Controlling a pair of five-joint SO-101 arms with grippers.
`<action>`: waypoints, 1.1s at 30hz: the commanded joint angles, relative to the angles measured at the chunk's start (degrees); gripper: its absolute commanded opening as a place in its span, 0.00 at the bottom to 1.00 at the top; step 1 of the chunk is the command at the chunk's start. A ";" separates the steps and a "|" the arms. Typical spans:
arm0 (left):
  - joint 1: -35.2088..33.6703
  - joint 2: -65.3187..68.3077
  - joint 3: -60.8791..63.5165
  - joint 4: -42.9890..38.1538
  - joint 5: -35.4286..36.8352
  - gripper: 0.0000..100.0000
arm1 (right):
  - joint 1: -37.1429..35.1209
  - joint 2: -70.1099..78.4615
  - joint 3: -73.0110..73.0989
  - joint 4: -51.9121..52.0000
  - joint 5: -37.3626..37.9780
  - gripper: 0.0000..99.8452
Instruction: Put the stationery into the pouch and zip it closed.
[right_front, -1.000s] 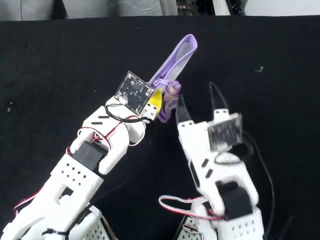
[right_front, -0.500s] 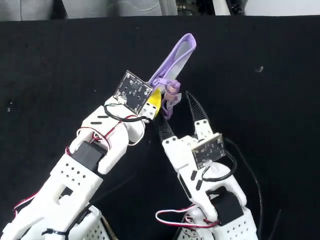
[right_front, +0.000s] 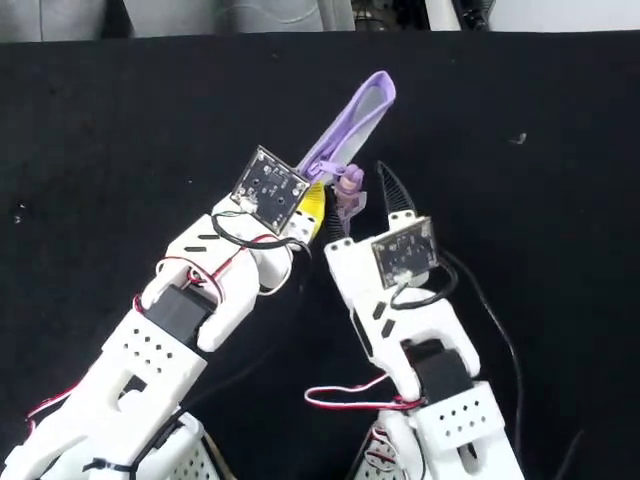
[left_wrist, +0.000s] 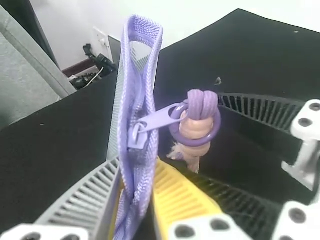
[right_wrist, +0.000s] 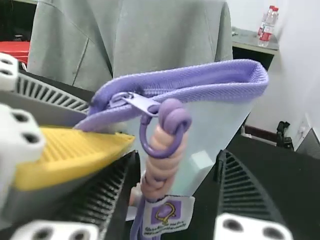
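Observation:
The purple pouch (right_front: 355, 115) is held upright off the table, zipper edge on top, and my left gripper (right_front: 314, 197) is shut on its lower end. The left wrist view shows the grey and yellow fingers (left_wrist: 177, 197) pinching the pouch (left_wrist: 139, 95). A zipper pull (left_wrist: 157, 118) carries a purple ring and a peach-and-purple charm (left_wrist: 196, 127). My right gripper (right_front: 358, 200) is open, its black fingers (right_wrist: 107, 192) on either side of the hanging charm (right_wrist: 162, 142) without clamping it. The pouch (right_wrist: 210, 82) stretches above them.
A black cloth (right_front: 520, 120) covers the table, with bare room beyond and to either side of the arms. The two arms stand close together near the middle, wires looping at their bases (right_front: 345, 400).
My right gripper has swung left and forward, turning at the wrist, until its open fingers straddle the zipper charm. The left arm and the pouch have hardly moved.

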 joint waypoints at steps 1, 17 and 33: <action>0.75 -0.70 -0.75 -0.09 0.44 0.03 | 0.44 0.84 -3.12 -1.67 0.26 0.23; 0.75 -0.70 0.13 -0.18 0.35 0.03 | 1.85 -1.36 -3.21 -1.41 0.70 0.01; -2.15 -0.70 0.75 -0.26 -2.81 0.03 | 16.18 -4.62 -18.24 14.77 0.26 0.01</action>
